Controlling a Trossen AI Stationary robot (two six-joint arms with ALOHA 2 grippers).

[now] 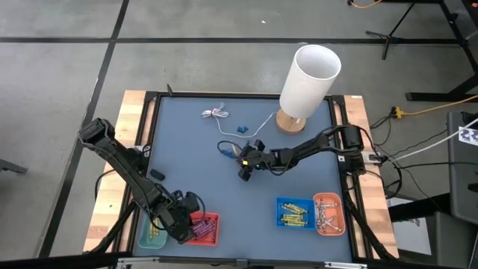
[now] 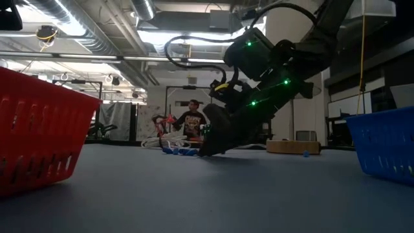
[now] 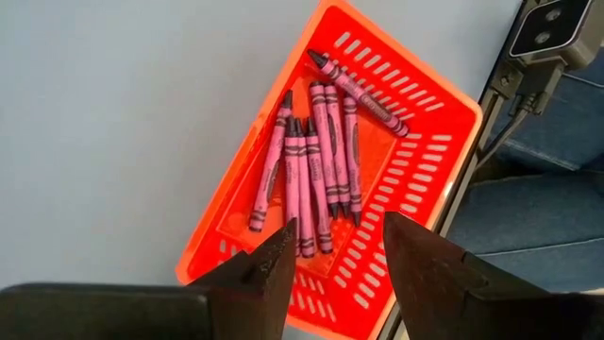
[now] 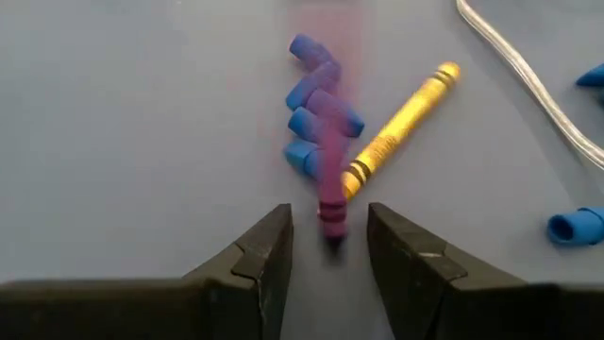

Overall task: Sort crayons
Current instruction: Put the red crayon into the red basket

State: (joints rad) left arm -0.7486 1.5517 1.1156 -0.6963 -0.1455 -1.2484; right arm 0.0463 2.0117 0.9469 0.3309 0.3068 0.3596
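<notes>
A purple crayon (image 4: 330, 179) lies on the blue table beside a yellow crayon (image 4: 401, 127), over some chunky blue bits (image 4: 307, 104). My right gripper (image 4: 328, 227) is open near the table's middle (image 1: 245, 172). Its tips slant down at the table, and the purple crayon's near end lies between its fingers with a gap on each side. My left gripper (image 3: 340, 246) hangs open above the red basket (image 3: 429, 161) at the near left. Several purple crayons (image 3: 316, 165) lie in that basket.
A blue basket (image 1: 295, 211) with yellow crayons and an orange tray (image 1: 328, 213) with pale crayons stand near right. A greenish tray (image 1: 153, 235) sits beside the red basket. A tall white cylinder (image 1: 310, 78) on a wooden base, a white cable (image 1: 216, 113) and blue bits (image 1: 241, 129) lie farther back.
</notes>
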